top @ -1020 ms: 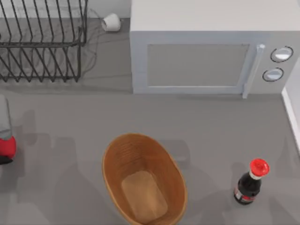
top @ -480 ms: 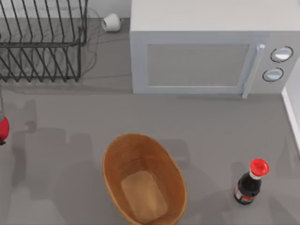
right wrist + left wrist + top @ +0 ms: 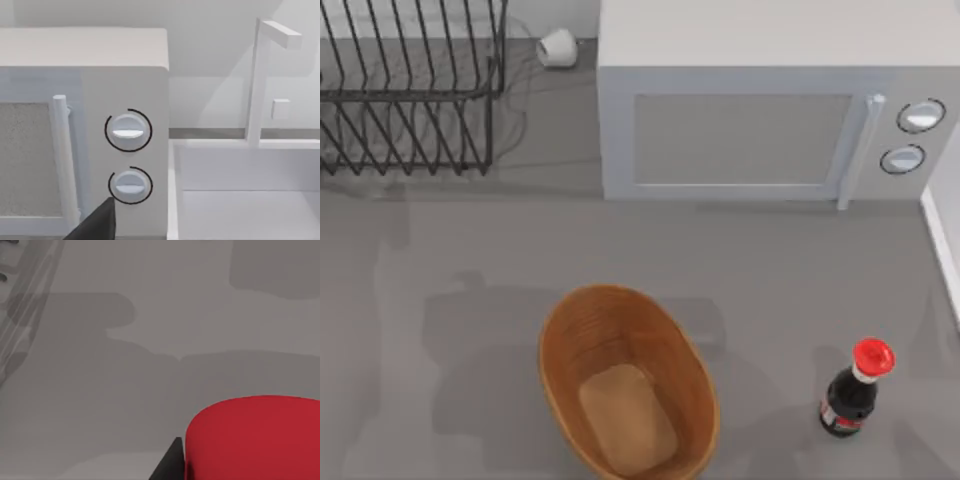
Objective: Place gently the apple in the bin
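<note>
Aloft: apple in the left gripper, bin standing open near the table's front

Seen from the top view, the bin sits at the front middle of the table, its long axis slanted and its front rim meeting the edge of that view. A broad stretch of grey tabletop lies to its left and behind it, crossed by soft shadows. To its right stands a dark bottle with a red cap, upright and apart from the bin's wall. A white microwave closes off the back right, a wire dish rack the back left, and a small white cup lies between them. A pale ledge borders the table's right side.

In the left wrist view, the apple looms close to the camera, with grey shadowed tabletop beyond it. The left gripper pinches it; one dark finger lies against the apple's side, and the other is hidden.

The right gripper faces the microwave's two knobs. Whether it is spread or closed, I cannot tell.
</note>
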Motion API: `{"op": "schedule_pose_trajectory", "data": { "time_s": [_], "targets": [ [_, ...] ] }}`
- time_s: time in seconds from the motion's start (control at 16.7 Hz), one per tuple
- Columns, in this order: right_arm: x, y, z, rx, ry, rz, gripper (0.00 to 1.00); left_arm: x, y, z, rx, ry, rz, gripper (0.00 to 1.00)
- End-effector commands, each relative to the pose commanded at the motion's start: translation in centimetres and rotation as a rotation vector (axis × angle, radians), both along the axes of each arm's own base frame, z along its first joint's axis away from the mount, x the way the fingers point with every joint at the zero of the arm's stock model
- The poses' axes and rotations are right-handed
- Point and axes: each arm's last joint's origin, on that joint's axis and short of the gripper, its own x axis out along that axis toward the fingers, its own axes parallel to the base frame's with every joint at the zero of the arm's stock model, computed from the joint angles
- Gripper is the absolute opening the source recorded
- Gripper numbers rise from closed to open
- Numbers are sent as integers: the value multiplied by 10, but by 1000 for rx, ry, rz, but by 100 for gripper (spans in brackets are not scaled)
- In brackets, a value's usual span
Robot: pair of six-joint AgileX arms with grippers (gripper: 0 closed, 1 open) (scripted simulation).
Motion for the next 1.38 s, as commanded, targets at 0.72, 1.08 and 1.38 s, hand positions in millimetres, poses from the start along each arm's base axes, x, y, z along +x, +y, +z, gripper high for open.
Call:
{"op": "schedule_pose_trajectory", "data": {
  "time_s": [0.72, 1.08, 1.38],
  "targets": [
    [0, 0, 0, 0, 0, 0, 100, 18, -64, 11, 49, 83, -81, 0],
    [0, 0, 0, 0, 0, 0, 100, -3, -221, 17, 208, 206, -288, 0],
    [0, 0, 0, 0, 0, 0, 100, -60, -311, 24, 348, 197, -367, 0]
  ]
}}
